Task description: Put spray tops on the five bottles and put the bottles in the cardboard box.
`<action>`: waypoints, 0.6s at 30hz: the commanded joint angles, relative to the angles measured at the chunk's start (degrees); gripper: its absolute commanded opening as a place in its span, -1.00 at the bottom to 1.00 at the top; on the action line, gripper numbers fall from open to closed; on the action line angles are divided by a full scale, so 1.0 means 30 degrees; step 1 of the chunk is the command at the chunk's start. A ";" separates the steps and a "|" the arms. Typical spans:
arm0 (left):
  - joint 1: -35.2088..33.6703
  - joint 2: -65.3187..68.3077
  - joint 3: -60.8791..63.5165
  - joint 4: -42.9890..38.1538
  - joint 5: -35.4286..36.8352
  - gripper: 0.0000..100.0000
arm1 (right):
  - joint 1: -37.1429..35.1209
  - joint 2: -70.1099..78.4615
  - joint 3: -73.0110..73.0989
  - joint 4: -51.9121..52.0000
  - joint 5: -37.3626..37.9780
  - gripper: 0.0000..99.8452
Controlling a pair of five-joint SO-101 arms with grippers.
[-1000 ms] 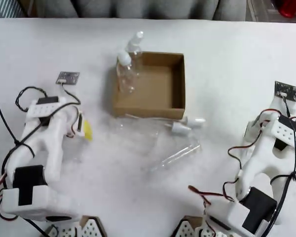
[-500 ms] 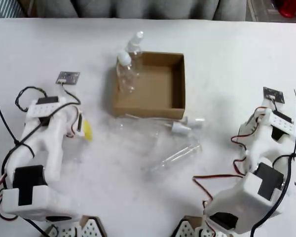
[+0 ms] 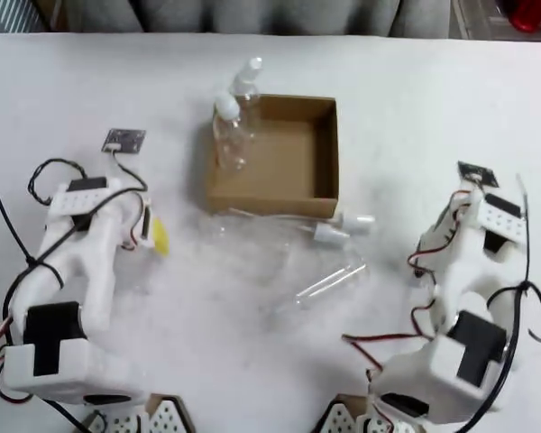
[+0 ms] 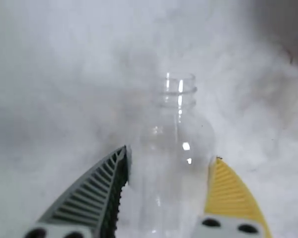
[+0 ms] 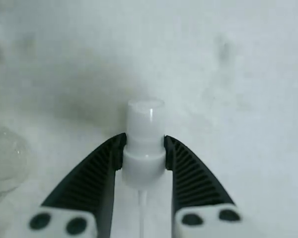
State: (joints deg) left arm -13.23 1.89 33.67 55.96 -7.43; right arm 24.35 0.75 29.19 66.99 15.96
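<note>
- My left hand (image 4: 170, 156) is narrow. Its grey ribbed finger and its yellow finger press on either side of a clear bottle (image 4: 176, 119).
- That bottle has an open neck with no top on it.
- My left arm (image 3: 72, 262) sits at the left side of the table (image 3: 415, 90), well apart from the cardboard box (image 3: 293, 194).
- My right hand (image 5: 144, 143) is clamped on a white spray top (image 5: 145, 116). The black fingers grip its collar, and its thin tube runs back between them.
- My right arm (image 3: 469, 289) is at the table's right side, to the right of the cardboard box.
- The cardboard box is open and sits near the middle of the table.
- One capped bottle (image 3: 228, 135) stands upright at the box's left wall.
- A second capped bottle (image 3: 246, 81) stands upright at the box's far-left corner. I can't tell whether either of these two is inside the box or just outside it.
- Two loose-looking tops, one white top (image 3: 356, 219) and another white top (image 3: 329, 233), lie just in front of the box's near-right corner.
- There is clear plastic beside those two tops, too faint to make out.
- A clear tube-like piece (image 3: 329, 281) lies tilted on the table, nearer to me and between my two arms. I can't tell what it is.
</note>
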 commanded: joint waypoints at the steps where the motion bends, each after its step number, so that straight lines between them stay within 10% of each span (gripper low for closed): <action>1: 0.0220 -0.1128 -0.0234 -0.0264 -0.0147 -0.89 | -0.0484 -0.1890 0.1846 -0.2564 -0.0322 -0.97; 8: 0.0278 -0.1128 -0.0176 -0.0205 -0.0117 -0.42 | -0.0571 -0.2300 0.4015 -0.5348 -0.0996 -0.97; 18: 0.0249 -0.1011 -0.1817 0.0557 -0.0264 -0.59 | -0.0923 -0.2271 0.4132 -0.5377 -0.0967 -0.97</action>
State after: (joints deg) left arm -13.23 1.89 32.09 56.04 -7.52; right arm 22.24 -3.91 41.85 51.60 13.58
